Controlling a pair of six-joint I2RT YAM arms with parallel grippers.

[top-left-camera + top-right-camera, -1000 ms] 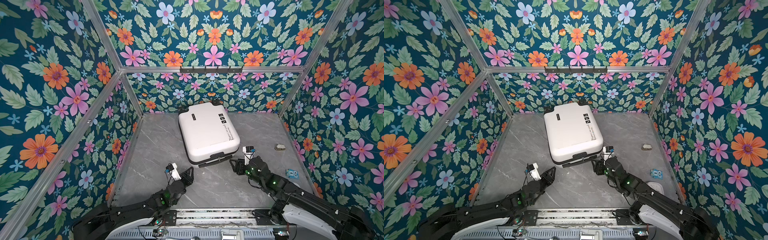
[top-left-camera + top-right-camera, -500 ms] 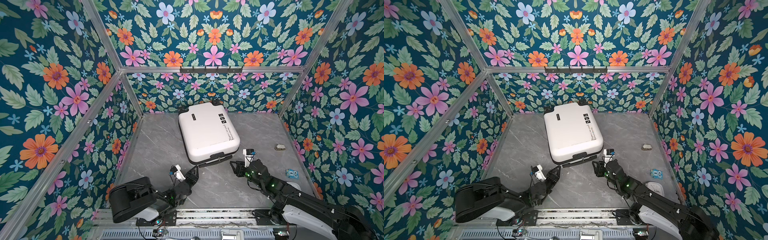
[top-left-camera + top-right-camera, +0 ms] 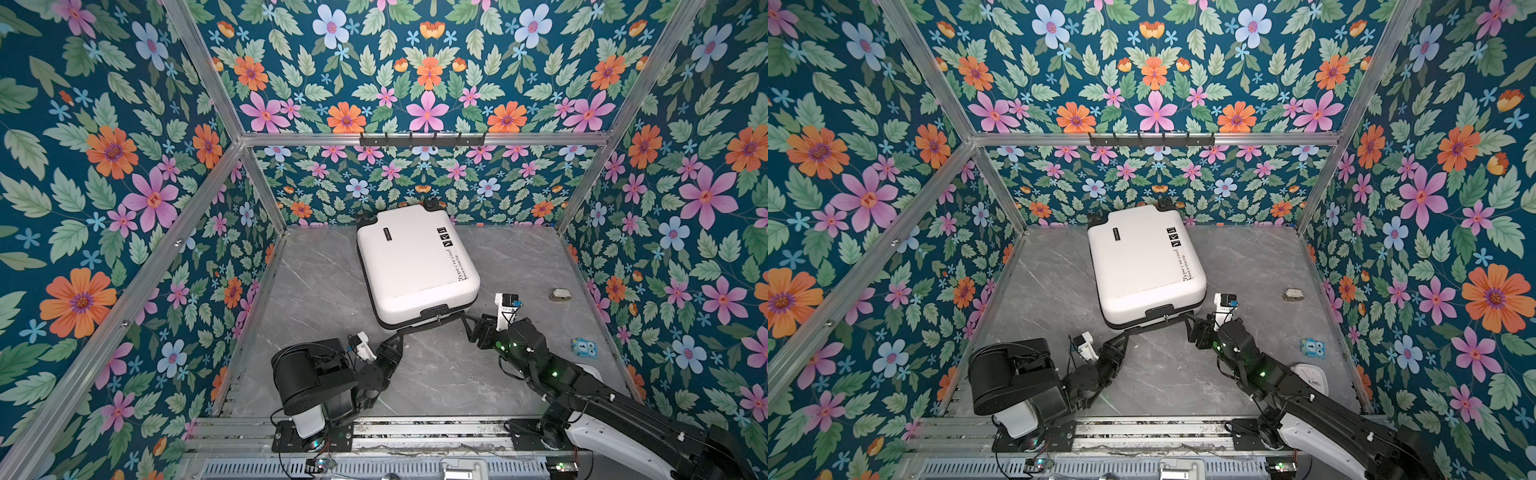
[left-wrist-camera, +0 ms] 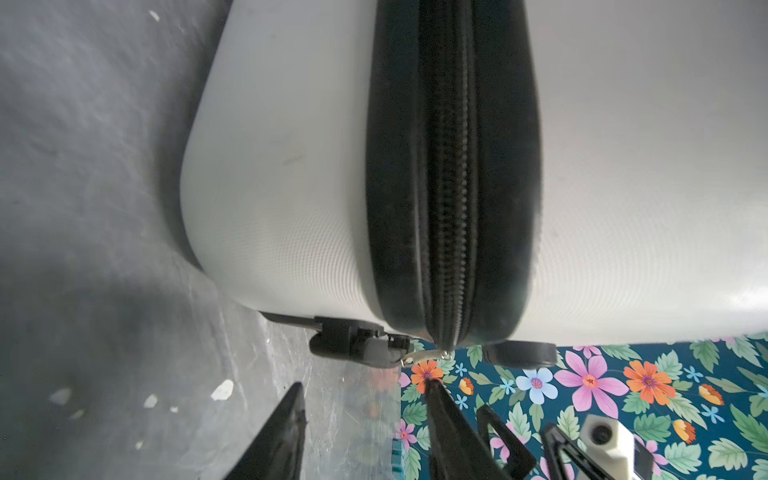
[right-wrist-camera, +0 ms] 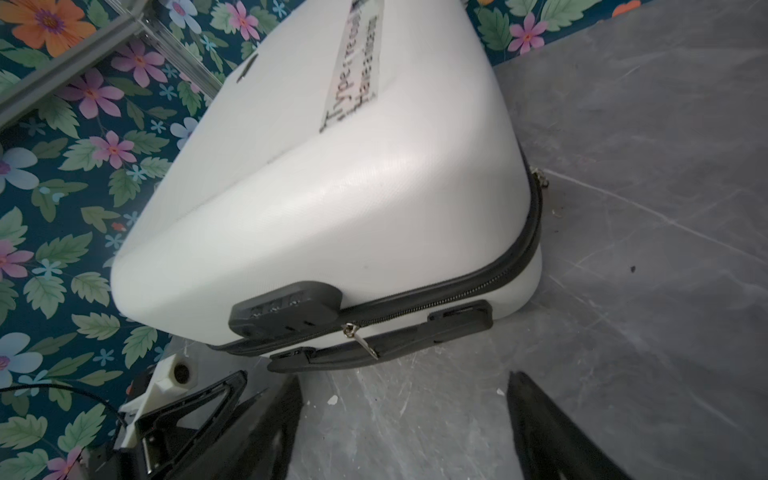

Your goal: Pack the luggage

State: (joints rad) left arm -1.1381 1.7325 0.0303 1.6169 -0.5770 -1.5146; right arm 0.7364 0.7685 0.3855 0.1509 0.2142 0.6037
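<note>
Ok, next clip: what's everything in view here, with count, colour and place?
luggage: one, white with black trim, zipped shut, lying flat at the back middle of the table
small object: one, grey-beige, on the table right of the luggage; too small to identify
small item: one, light blue, on the table by the right wall
flat item: one, white, partly hidden beside the right arm
hook rack: one, black, on the back rail
table: one, grey marble pattern
walls: three, teal floral, around the table
left gripper: one, black, open, near the luggage's front left corner
right gripper: one, black, open, near the luggage's front right corner
</note>
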